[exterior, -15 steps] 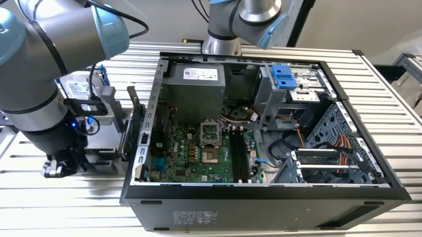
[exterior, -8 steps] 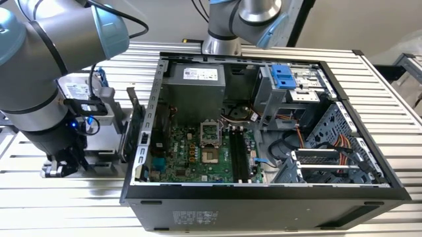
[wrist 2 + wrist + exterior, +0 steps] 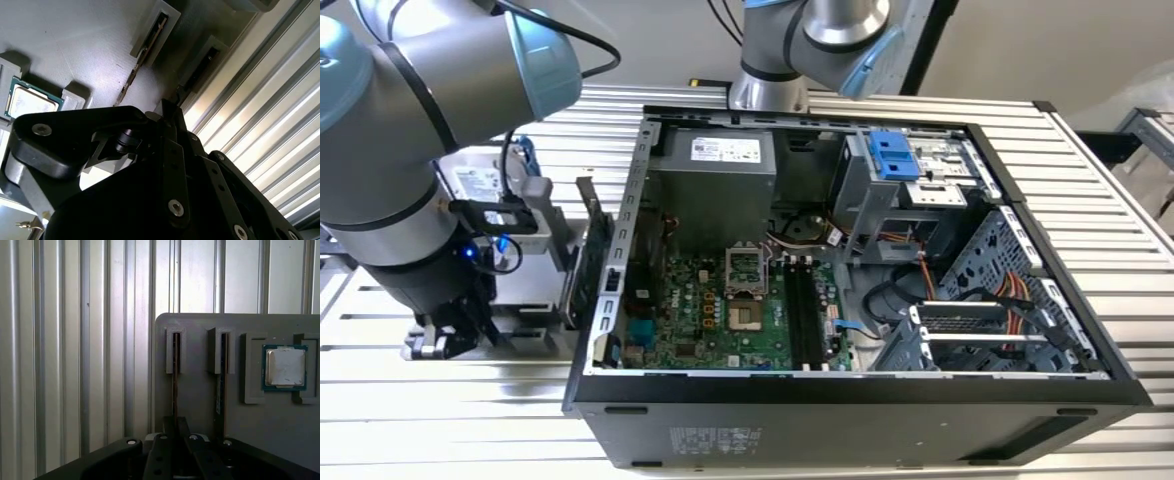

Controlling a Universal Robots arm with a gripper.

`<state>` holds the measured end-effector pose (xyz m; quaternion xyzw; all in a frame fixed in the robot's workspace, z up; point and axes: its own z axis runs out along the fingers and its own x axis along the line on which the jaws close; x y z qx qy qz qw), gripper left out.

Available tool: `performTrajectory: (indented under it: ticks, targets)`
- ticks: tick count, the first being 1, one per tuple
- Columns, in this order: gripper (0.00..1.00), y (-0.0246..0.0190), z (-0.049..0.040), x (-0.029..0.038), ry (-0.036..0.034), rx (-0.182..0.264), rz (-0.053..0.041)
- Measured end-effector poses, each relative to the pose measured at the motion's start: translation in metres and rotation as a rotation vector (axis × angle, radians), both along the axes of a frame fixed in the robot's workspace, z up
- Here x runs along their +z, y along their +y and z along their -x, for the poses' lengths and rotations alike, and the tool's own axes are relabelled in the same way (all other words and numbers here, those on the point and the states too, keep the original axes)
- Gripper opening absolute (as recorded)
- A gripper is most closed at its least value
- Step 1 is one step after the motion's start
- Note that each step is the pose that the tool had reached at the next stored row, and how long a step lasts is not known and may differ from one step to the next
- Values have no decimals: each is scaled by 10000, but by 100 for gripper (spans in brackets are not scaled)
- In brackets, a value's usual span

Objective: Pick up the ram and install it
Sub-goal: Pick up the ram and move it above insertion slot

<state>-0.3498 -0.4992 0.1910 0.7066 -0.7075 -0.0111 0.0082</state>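
Two ram sticks stand on edge in slotted holders on a grey tray [image 3: 197, 400]. My gripper [image 3: 175, 426] is down over the ram [image 3: 175, 382] in the holder farther from the processor, and its fingers sit close together on either side of the stick's thin edge. In the second wrist view the same ram [image 3: 197, 70] runs from its holder into the gripper [image 3: 171, 112]. The other ram stick [image 3: 219, 390] stands free beside it. In the exterior view the gripper [image 3: 447, 340] is low over the tray, at the exterior view's left of the open computer case [image 3: 854, 395].
A processor [image 3: 285, 367] lies in a recess of the tray beside the ram holders. A hard drive [image 3: 480, 185] and a green card with a bracket [image 3: 594, 240] stand on the tray near the case. The motherboard's memory slots [image 3: 807, 315] lie inside the case. A ribbed metal table [image 3: 1067, 170] carries everything.
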Motion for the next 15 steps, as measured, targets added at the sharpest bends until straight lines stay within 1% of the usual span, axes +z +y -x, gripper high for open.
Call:
performTrajectory:
  ticks: [10, 15]
  targets:
    - [0, 1, 0, 2, -4, 0, -4]
    - [0, 0, 0, 77, -2, -1, -2]
